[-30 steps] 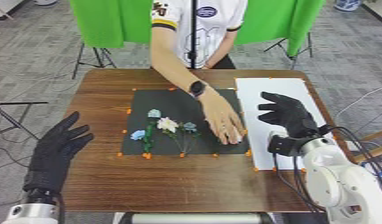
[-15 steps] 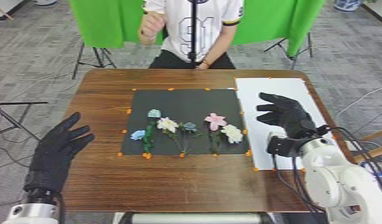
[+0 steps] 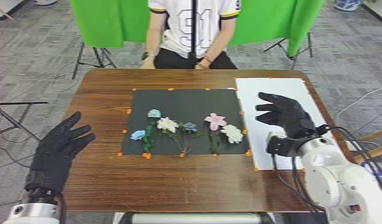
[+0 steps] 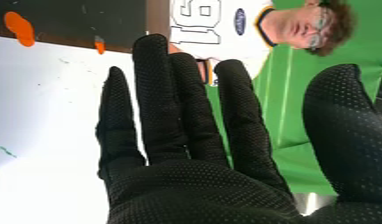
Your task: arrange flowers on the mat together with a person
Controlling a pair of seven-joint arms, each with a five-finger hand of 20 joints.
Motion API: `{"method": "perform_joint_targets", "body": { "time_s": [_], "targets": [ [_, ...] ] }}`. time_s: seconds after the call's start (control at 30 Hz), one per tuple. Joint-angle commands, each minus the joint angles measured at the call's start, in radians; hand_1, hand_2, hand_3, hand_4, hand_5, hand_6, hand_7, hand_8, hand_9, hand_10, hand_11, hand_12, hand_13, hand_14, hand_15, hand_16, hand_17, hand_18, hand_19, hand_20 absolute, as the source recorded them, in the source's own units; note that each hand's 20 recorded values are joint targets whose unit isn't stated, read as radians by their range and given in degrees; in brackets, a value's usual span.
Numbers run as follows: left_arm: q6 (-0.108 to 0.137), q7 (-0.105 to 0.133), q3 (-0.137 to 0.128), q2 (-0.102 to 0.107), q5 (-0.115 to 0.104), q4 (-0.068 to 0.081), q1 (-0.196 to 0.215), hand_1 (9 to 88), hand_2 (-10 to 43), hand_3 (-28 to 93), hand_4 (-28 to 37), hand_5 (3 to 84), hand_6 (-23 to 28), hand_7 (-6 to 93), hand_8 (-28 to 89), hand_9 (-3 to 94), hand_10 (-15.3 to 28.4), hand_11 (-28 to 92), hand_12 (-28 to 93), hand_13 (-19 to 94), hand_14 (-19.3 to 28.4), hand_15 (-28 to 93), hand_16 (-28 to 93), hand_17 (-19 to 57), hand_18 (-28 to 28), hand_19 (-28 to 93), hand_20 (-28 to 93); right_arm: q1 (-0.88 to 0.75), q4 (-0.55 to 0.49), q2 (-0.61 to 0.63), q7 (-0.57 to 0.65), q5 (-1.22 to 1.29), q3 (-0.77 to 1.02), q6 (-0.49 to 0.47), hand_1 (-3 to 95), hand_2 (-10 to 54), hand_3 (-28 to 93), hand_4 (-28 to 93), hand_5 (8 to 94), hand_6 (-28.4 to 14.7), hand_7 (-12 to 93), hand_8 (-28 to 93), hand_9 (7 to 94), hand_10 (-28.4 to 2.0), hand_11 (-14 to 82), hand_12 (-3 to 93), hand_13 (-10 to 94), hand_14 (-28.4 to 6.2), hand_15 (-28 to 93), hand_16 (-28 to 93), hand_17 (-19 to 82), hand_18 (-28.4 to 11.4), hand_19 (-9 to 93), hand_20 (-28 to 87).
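With 12 o'clock at the far table edge, 6 flowers are seen laid on the dark mat (image 3: 201, 102), their stems pointed roughly to 6 o'clock. From the mat's centre, the pale blue flower (image 3: 154, 113) is placed at 10 o'clock, the bright blue flower (image 3: 139, 135) at 8, the pink flower (image 3: 215, 120) at 3, and the white flower (image 3: 232, 133) at 4. Near the centre are set the cream flower (image 3: 168, 125) and, just beside it, the small grey-blue flower (image 3: 189, 127).

The left hand (image 3: 56, 150) is held at 8 o'clock from the mat, its fingers released and slightly bent. The right hand (image 3: 292, 117) is held at 3 o'clock, over the white sheet (image 3: 267, 92); its fingers are extended and its thumb is spread apart from them.
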Motion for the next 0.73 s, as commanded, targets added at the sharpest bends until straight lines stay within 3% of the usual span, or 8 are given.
{"method": "perform_joint_targets", "body": {
  "time_s": [0.03,0.3,0.33,0.73],
  "targets": [
    [0.005,0.004,0.002,-0.002,0.001,-0.001,0.008,19.3,6.4,79,-28.3,31.7,6.6,15.3,-11,30.7,18.7,30,9,21,25.4,56,-12,-9.3,21.6,51,9,0.002,0.002,-0.005,-0.008,-0.01,-0.004,-0.001,24.3,4.1,78,-24,49.7,-0.4,15,-12,50.8,-17.5,19.9,15.3,44,-18.1,58,8,11,-22.8,56,15],
    [0.004,0.005,0.003,-0.001,0.0,-0.001,0.008,19.3,6.4,79,-28.3,31.7,6.6,15.4,-11,30.6,18.6,30,9,21,25.4,56,-12,-9.4,21.6,51,9,-0.002,-0.001,-0.007,-0.009,-0.007,-0.001,-0.002,24.3,4.2,78,-24,49.7,-0.4,15,-12,50.8,-17.6,19.9,15.2,44,-18.1,58,8,11,-22.8,56,15],
    [0.011,0.016,0.005,0.003,-0.006,-0.002,0.012,19.3,6.4,79,-28.3,31.7,6.6,15.4,-11,30.7,18.5,30,9,21,25.4,56,-12,-9.3,21.6,51,9,0.003,0.002,-0.008,-0.01,-0.007,-0.002,-0.007,24.3,4.2,78,-24,49.7,-0.4,15,-12,50.8,-17.6,19.9,15.2,44,-18.1,58,8,11,-22.8,56,15],
    [0.012,0.003,0.006,0.0,0.0,-0.002,0.007,19.9,6.2,79,-28.3,31.8,6.7,15.3,-11,30.7,18.6,30,9,21,25.3,56,-12,-9.3,21.5,51,9,0.005,0.004,-0.01,-0.002,-0.008,-0.006,-0.002,24.3,4.3,78,-24,49.8,-0.4,15,-12,51.0,-17.6,20.0,15.2,44,-18.1,58,8,11,-22.7,56,15]
  ]
}}
